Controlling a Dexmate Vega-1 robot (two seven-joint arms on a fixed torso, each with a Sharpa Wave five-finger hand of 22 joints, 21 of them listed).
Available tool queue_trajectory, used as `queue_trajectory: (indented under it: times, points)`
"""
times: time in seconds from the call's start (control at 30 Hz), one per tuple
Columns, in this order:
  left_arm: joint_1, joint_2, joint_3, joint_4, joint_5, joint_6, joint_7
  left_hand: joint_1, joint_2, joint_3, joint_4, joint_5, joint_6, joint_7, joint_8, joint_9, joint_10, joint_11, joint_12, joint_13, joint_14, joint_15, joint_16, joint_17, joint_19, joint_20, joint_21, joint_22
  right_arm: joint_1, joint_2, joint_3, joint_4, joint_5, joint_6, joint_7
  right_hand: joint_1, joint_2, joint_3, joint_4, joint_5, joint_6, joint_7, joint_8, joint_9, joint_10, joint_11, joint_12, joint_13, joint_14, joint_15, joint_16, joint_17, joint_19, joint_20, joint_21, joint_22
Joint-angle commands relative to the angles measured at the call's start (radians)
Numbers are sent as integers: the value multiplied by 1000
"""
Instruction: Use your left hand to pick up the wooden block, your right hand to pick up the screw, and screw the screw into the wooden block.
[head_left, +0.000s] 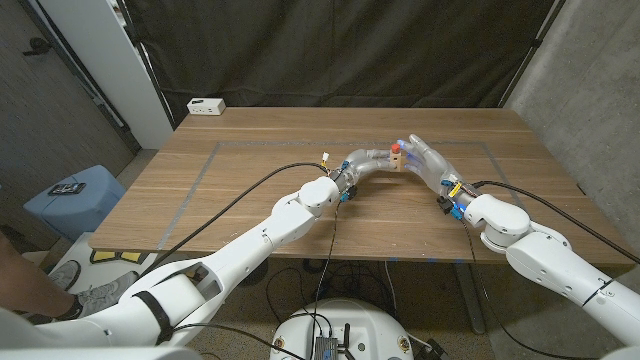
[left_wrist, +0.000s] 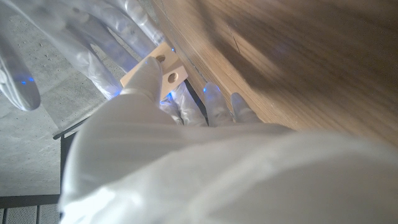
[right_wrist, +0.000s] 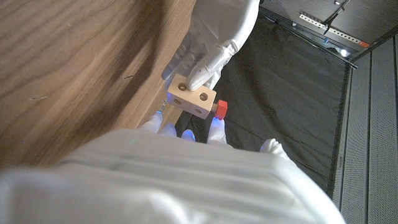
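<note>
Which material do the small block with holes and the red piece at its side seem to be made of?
The pale oblong block with round holes looks like unfinished light wood: matte, with faint grain. The red screw head beside it looks like painted wood or plastic, uniformly coloured and smooth; the pictures leave this open.

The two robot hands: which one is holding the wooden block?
The left hand grips the wooden block. The right hand is at the red screw instead.
</note>
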Motion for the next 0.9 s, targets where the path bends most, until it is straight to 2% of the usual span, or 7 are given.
queue_trajectory:
  times: [0.03,0.9]
  points:
    - [-3,-4,-1,10,-6,3,-3,3,7,5,5,6,9,0,6,4,12,-2,8,0,3,-49,3,1,6,3,4,6,-3,-7,-1,-7,5,-6,0,-9,3,4,8,7,11,-3,5,4,-181,2,3,1,-189,10,5,2,-9,3,1,6]
    - [0,-4,0,9,-12,6,-5,4,7,6,5,6,10,0,5,4,12,-2,8,1,4,-49,3,1,7,3,4,6,-32,-22,11,-34,13,-15,-13,-12,4,6,9,9,26,0,8,4,-179,1,6,1,-187,11,6,1,-10,2,3,6]
